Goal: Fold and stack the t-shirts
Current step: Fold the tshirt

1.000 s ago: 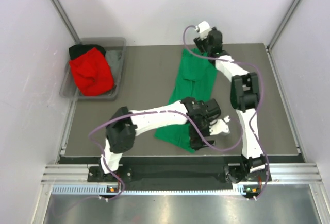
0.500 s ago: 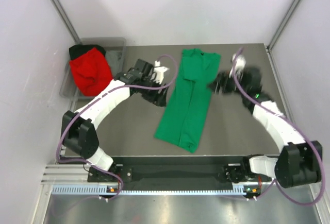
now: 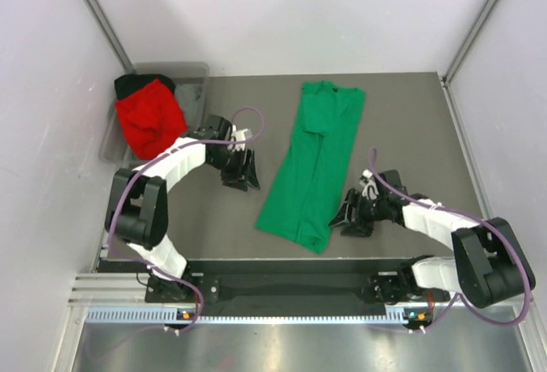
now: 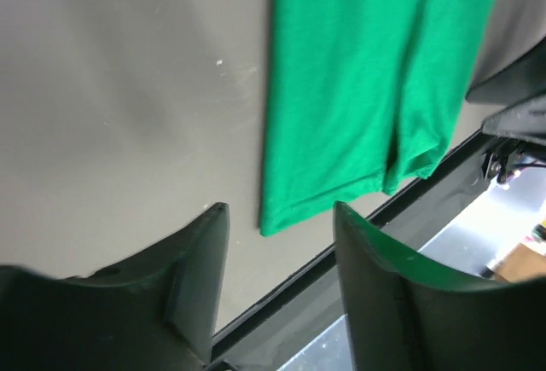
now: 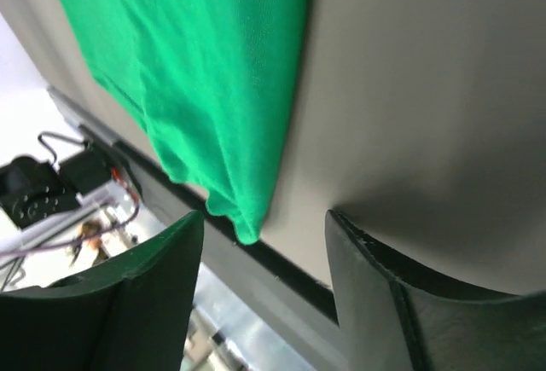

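1 grey bin (image 3: 195,103) holds the red t-shirt, black t-shirt and grey t-shirt.

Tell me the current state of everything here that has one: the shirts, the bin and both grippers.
green t-shirt: folded lengthwise into a long strip, lying flat.
red t-shirt: crumpled, unfolded, in the grey bin.
black t-shirt: bunched behind the red t-shirt, mostly hidden.
grey bin: holding three shirts: red, black and grey.
left gripper: open, empty, left of the strip.
right gripper: open, empty, by the strip's near right corner.
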